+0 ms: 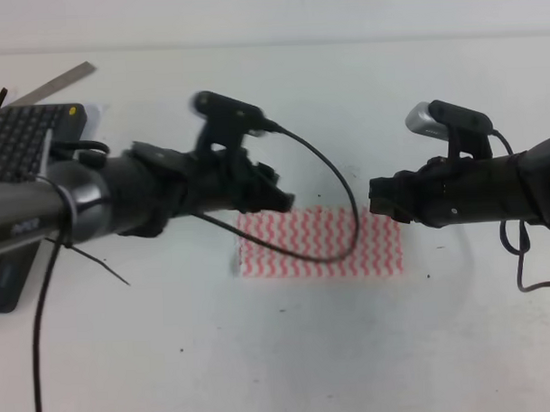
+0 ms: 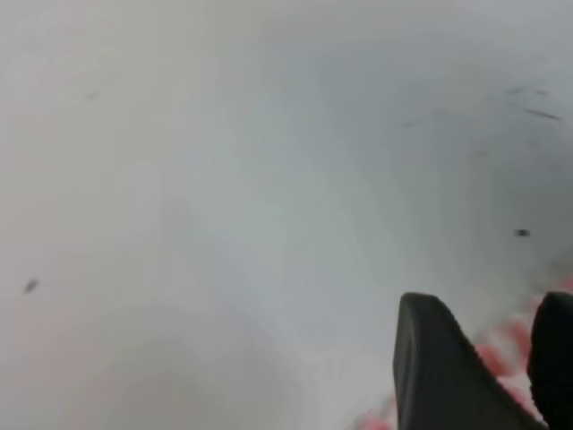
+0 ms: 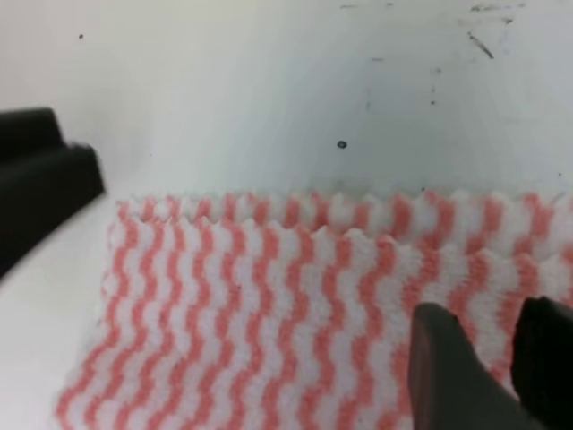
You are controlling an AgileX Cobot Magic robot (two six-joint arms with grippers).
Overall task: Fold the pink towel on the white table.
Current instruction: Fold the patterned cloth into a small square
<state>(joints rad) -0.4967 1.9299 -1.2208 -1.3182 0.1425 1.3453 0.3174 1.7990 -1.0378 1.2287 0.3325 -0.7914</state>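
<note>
The pink towel (image 1: pixel 320 242) lies on the white table (image 1: pixel 262 351) as a flat rectangle, with two layered edges along its far side in the right wrist view (image 3: pixel 269 296). My left gripper (image 1: pixel 282 199) hovers at the towel's far left corner; its fingertips (image 2: pixel 439 358) stand slightly apart with only a strip of towel (image 2: pixel 501 354) seen beyond them. Over the far right corner my right gripper (image 1: pixel 380 202) hovers, its fingertips (image 3: pixel 448 358) a narrow gap apart and holding nothing.
A dark grey keyboard (image 1: pixel 20 143) sits at the left edge, with a metal ruler (image 1: pixel 58 84) behind it. Black cables (image 1: pixel 329 213) from the left arm loop over the towel. Small dark specks (image 3: pixel 341 144) dot the table.
</note>
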